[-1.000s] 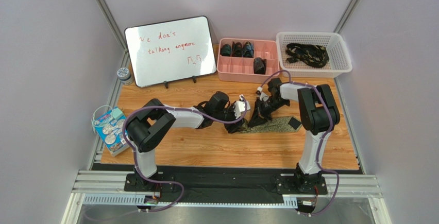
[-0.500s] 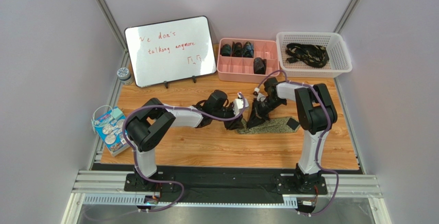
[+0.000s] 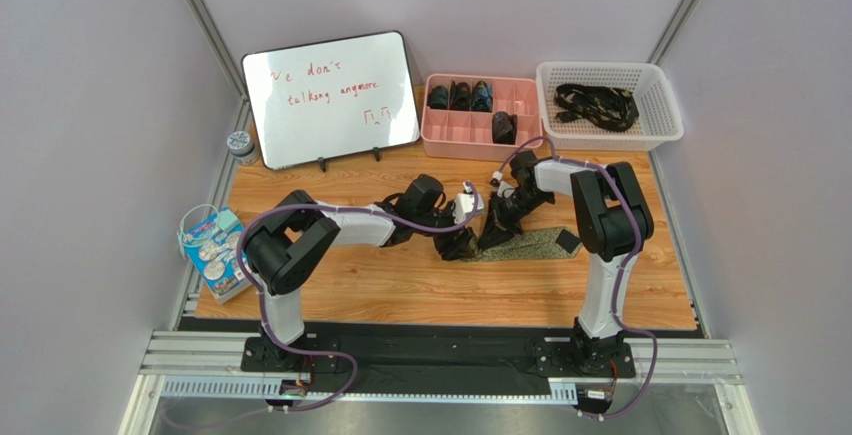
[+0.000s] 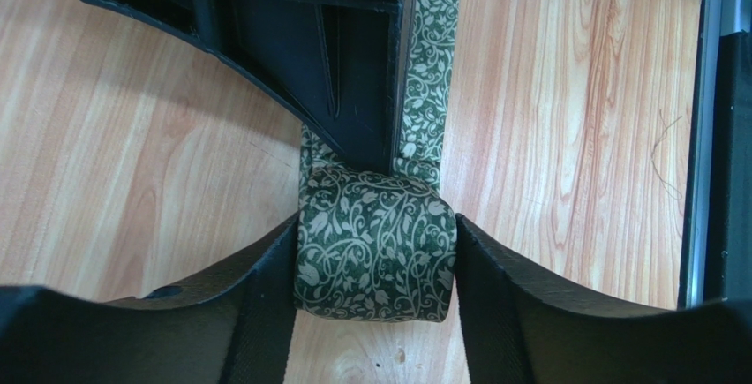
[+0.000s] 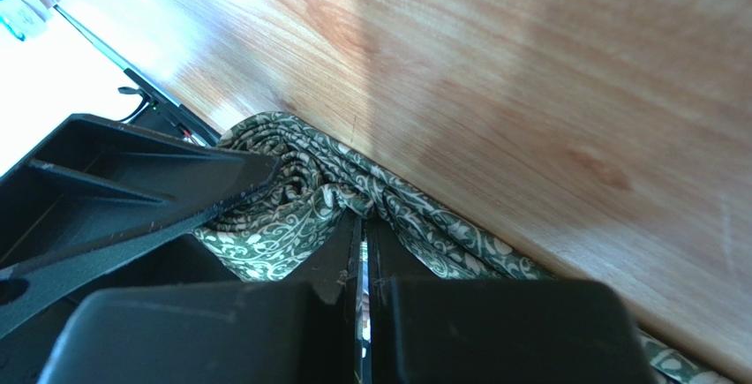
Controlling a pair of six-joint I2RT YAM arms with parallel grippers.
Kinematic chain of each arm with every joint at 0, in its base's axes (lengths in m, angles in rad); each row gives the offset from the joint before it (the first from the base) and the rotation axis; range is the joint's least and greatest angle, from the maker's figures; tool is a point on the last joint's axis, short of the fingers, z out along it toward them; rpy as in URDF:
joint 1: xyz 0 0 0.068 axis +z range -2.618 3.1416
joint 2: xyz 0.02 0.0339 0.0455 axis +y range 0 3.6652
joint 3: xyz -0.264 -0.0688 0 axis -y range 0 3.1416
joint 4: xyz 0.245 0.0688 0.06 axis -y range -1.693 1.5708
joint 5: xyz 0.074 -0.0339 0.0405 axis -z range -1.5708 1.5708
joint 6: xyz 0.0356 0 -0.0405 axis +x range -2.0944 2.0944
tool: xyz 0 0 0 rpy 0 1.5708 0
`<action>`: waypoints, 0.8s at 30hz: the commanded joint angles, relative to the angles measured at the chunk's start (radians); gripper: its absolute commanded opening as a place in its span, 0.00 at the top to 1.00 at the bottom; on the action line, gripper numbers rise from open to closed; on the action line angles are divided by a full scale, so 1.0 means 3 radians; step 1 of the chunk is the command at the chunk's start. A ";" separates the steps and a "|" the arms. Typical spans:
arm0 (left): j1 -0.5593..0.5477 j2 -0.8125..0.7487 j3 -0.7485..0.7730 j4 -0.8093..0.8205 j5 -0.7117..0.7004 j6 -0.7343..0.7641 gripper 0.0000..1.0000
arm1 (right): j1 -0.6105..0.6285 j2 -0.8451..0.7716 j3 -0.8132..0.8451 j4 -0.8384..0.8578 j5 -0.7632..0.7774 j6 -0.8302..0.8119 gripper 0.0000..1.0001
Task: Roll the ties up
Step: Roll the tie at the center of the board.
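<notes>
Olive-green tie (image 4: 375, 256), printed with a pale vine pattern, lies mid-table on the wooden table (image 3: 400, 295), one end wound into a short roll; the unrolled strip runs flat toward the right, ending in a black end (image 3: 568, 242). Left gripper (image 4: 375, 225) brackets the roll, one finger touching each side, gripping it; right gripper (image 5: 362, 225) has fingers closed together, tips against bunched fabric just behind the roll; whether cloth is pinched cannot be told. Farther back: pink compartment tray (image 3: 455, 137) holding rolled dark ties (image 3: 460, 95); white basket (image 3: 655, 125) holding loose black patterned ties (image 3: 597, 105); whiteboard (image 3: 330, 95) at far left.
</notes>
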 commanded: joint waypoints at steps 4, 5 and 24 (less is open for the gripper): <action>-0.0030 0.0066 0.0162 -0.0185 0.0180 0.0220 0.28 | 0.0055 0.0237 -0.0086 0.0526 0.0941 -0.0071 1.00; -0.0040 0.0102 0.0209 -0.0246 0.0180 0.0276 0.27 | 0.0055 0.0227 -0.0091 0.0536 0.0926 -0.0071 1.00; -0.0158 0.0261 0.0398 -0.1213 -0.0030 0.1355 0.83 | 0.0055 0.0222 -0.0065 0.0582 0.0946 -0.0015 1.00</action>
